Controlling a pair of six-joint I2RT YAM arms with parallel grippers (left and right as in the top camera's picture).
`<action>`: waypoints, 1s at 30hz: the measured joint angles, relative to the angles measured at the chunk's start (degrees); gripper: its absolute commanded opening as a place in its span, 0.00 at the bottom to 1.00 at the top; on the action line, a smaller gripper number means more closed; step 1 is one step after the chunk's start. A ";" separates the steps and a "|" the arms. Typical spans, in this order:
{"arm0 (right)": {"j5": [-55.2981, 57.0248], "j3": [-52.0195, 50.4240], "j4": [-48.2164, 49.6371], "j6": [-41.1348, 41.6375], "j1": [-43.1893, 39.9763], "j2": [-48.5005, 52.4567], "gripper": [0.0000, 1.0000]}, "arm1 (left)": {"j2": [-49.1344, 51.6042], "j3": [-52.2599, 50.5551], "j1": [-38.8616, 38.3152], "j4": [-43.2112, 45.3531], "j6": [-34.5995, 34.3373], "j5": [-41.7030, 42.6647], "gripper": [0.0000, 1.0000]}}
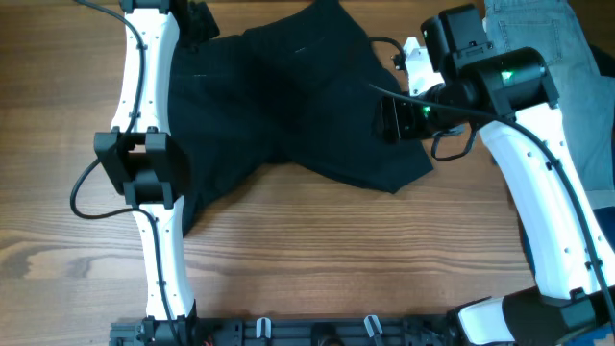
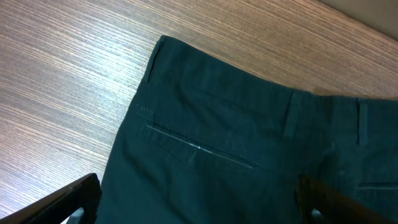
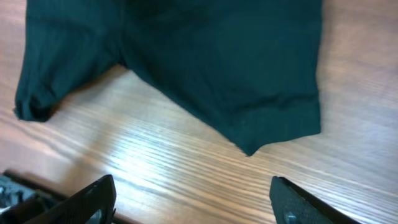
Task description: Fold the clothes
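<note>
The black clothes (image 1: 288, 106), shorts with a waistband, lie spread flat at the back middle of the table. In the left wrist view the waistband, belt loops and a back pocket (image 2: 205, 155) show. My left gripper (image 2: 196, 208) is open just above the fabric near the waistband; in the overhead view it is at the shorts' back left corner (image 1: 197, 21). In the right wrist view a leg hem corner (image 3: 249, 146) shows. My right gripper (image 3: 196, 202) is open and empty over bare wood just off that hem; overhead it is at the shorts' right edge (image 1: 396, 117).
A light blue denim garment (image 1: 567, 58) lies at the back right, partly under my right arm. The wooden table (image 1: 336, 259) runs in front of the shorts. A black rail (image 1: 317, 332) runs along the front edge.
</note>
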 measured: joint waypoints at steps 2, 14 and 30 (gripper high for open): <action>-1.53 -4.35 1.44 0.04 0.20 0.02 0.65 | 0.00 0.00 -0.04 -0.02 0.00 0.20 1.00; -2.93 -19.71 12.94 2.08 16.65 6.88 0.79 | -4.17 0.00 -0.04 -1.16 0.00 0.42 1.00; -7.76 -19.91 14.45 3.13 -0.55 12.55 0.93 | -13.27 0.63 0.74 -9.97 0.00 0.26 1.00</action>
